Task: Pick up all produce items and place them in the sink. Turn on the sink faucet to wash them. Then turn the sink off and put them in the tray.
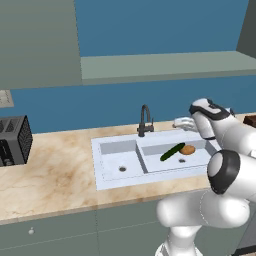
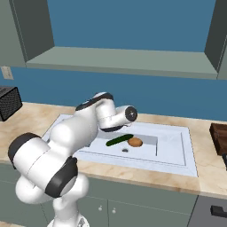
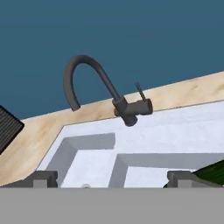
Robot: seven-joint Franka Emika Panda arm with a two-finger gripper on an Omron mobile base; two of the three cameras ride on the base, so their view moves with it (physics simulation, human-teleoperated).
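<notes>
- Cucumber (image 1: 172, 152) lying slantwise in the larger basin of the sink (image 1: 107, 172), dark green, one end close beside the potato (image 1: 188, 149).
- Potato small, roundish, brown, resting on the basin floor near the dark drain; seen again from the right base view at (image 2: 135, 142) with the cucumber (image 2: 119, 140) just to its left.
- Both produce items loose in the basin, nothing gripping them.
- Faucet (image 1: 145, 120) black, gooseneck, standing on the sink's back edge between the two basins; in the hand view, spout curving over toward the smaller basin, thin side lever (image 3: 140, 92) sticking up at a slant.
- No water visible from the spout.
- Gripper (image 3: 112, 178) spread wide, empty, both finger tips well apart, pointed toward the faucet base (image 3: 130, 110) without touching it.
- Green edge of the cucumber (image 3: 214, 171) just beside the right finger tip in the hand view.
- Tray (image 2: 219, 138) dark brown, on the counter (image 1: 55, 170) to the right of the sink, well apart from the produce.
- Toaster (image 1: 13, 140) black, boxy, on the counter far to the left.
</notes>
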